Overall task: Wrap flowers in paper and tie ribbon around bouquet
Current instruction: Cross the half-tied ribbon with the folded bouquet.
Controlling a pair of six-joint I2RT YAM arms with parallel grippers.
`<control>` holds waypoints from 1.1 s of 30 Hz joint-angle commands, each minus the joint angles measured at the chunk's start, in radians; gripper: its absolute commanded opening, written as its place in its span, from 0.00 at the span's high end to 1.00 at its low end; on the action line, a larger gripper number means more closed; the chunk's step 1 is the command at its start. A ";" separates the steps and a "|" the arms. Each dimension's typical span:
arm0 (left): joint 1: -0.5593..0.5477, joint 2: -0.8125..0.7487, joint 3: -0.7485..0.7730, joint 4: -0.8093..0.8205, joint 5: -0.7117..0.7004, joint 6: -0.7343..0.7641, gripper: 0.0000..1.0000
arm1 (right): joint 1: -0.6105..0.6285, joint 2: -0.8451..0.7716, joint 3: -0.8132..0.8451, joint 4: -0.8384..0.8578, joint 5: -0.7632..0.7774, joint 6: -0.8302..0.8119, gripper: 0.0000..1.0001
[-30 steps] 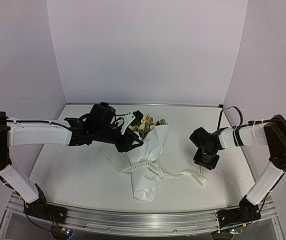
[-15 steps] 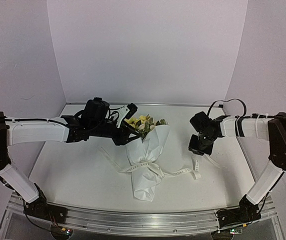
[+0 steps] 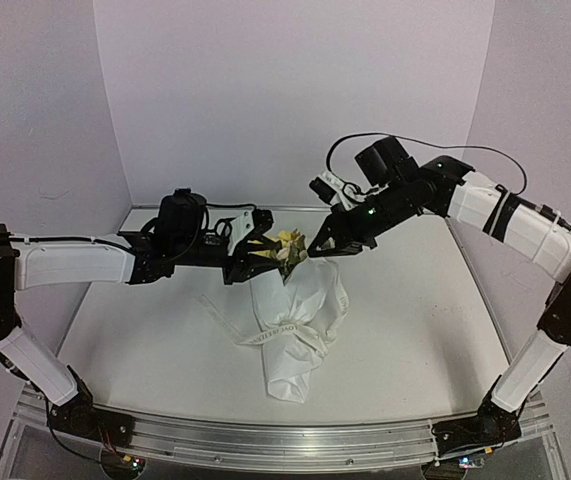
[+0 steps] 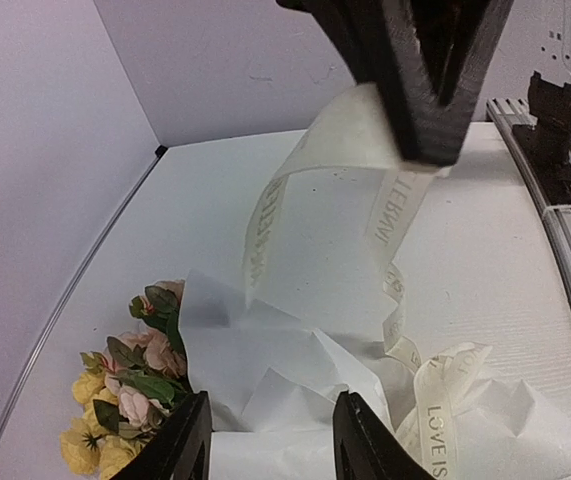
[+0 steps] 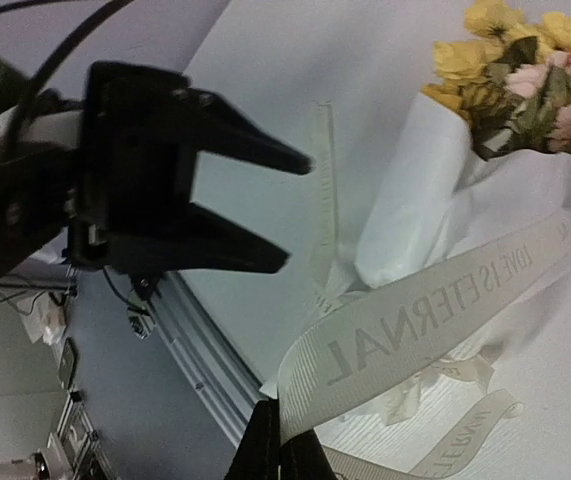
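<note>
Right fingers (image 5: 261, 446) pinch the ribbon (image 5: 435, 310), left fingers (image 4: 180, 440) apart; bouquet (image 3: 290, 340) lies wide end rearward.

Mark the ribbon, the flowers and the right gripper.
ribbon (image 5: 445, 305): right wrist view, on the lettered stretch above the bouquet.
flowers (image 4: 130, 395): left wrist view, middle of the bunch.
right gripper (image 4: 425, 140): left wrist view, at the shut fingertips pinching the ribbon.
</note>
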 commanded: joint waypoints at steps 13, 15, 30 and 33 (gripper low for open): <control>-0.010 0.038 0.036 0.122 0.205 0.025 0.51 | 0.055 0.098 0.183 -0.216 -0.181 -0.145 1.00; -0.015 0.050 0.033 0.146 0.218 0.008 0.50 | 0.059 0.100 0.185 -0.217 -0.180 -0.145 1.00; -0.060 0.116 0.045 0.256 0.249 -0.063 0.51 | 0.072 0.101 0.170 -0.220 -0.192 -0.135 1.00; -0.066 0.126 0.054 0.251 0.260 -0.065 0.55 | 0.072 0.093 0.152 -0.219 -0.187 -0.138 1.00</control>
